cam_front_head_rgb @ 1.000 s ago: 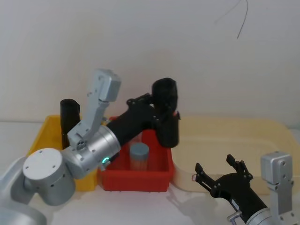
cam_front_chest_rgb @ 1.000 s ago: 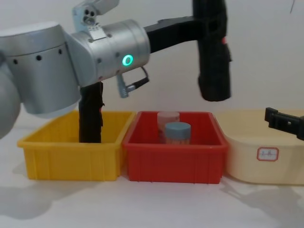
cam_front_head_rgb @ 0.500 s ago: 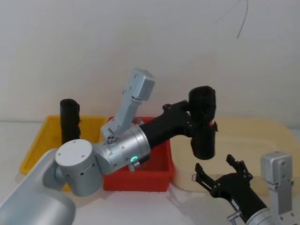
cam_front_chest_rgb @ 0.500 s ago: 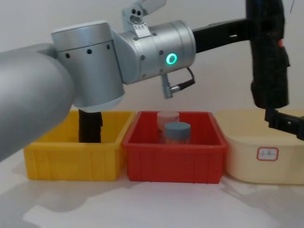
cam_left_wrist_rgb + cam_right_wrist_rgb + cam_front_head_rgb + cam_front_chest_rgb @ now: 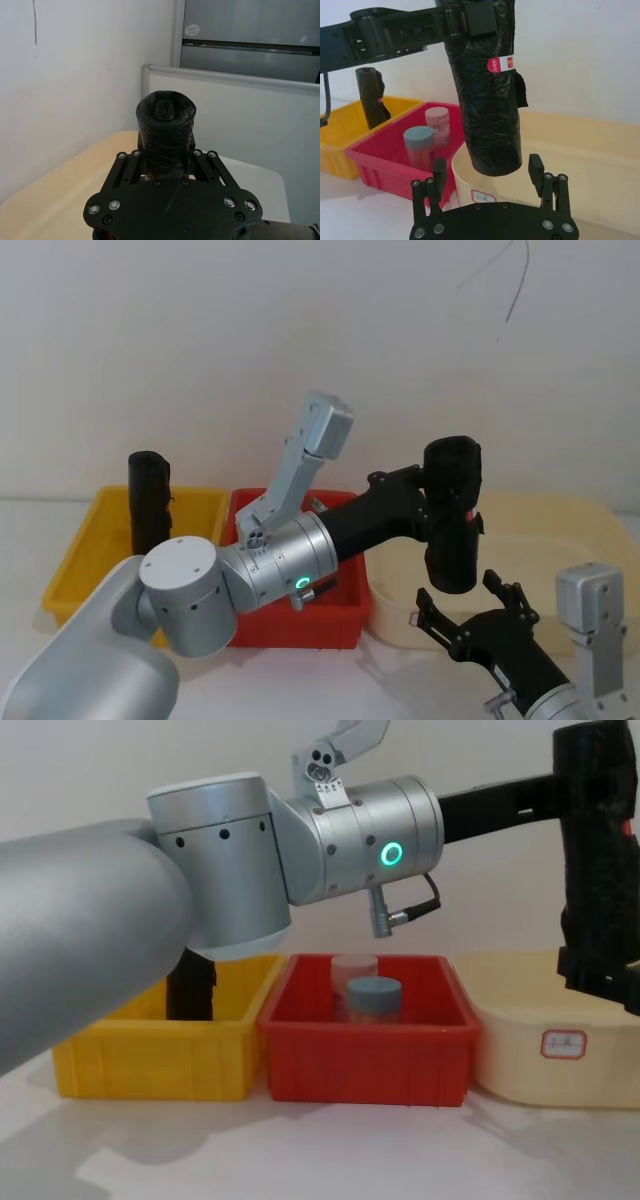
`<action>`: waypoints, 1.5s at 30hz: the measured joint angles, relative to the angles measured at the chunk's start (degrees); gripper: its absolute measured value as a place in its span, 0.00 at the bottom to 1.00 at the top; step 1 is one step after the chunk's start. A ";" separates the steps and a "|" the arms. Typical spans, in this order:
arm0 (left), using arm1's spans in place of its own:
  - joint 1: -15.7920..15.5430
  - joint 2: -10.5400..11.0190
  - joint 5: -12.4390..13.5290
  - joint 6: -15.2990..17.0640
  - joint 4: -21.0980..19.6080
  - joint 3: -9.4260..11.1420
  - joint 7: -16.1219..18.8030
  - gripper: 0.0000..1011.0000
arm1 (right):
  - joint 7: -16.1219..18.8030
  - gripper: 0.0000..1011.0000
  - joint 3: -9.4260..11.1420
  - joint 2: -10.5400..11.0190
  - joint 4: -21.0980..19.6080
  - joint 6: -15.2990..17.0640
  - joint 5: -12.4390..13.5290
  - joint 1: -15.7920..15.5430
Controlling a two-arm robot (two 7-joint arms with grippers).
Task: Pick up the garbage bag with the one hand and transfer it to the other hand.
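The garbage bag (image 5: 452, 520), a tall black roll of crinkled film with a red-and-white label band, hangs upright in the air over the beige tub's near-left corner. My left gripper (image 5: 447, 502) is shut on its upper part, reaching in from the left; the left wrist view shows the garbage bag's (image 5: 165, 125) top end sticking out between the fingers. My right gripper (image 5: 461, 594) stands open just below it. In the right wrist view the garbage bag's (image 5: 487, 100) lower end sits between the right gripper's (image 5: 487, 166) spread fingertips without visible contact.
A second black roll (image 5: 149, 502) stands in the yellow bin (image 5: 150, 1060) on the left. The red bin (image 5: 365, 1065) in the middle holds a blue-lidded jar (image 5: 374, 1000) and a pink-lidded jar (image 5: 437, 120). The beige tub (image 5: 540, 1050) is on the right.
My left arm has carried the garbage bag to the right, from above the red bin to over the beige tub, above the right gripper. The right gripper has stayed put and open.
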 joint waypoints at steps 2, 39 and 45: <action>-0.10 -0.02 -0.09 0.01 0.18 0.11 -0.08 0.37 | 0.00 0.99 0.00 0.00 0.00 0.00 0.00 0.00; -0.85 -0.14 -0.87 0.08 1.38 0.91 -0.55 0.37 | -1.10 0.99 -0.53 0.14 1.94 2.40 -5.78 4.75; -0.87 -0.14 -0.88 0.08 1.42 0.93 -0.55 0.37 | -0.97 0.99 -0.19 -0.58 2.97 3.40 -5.78 6.12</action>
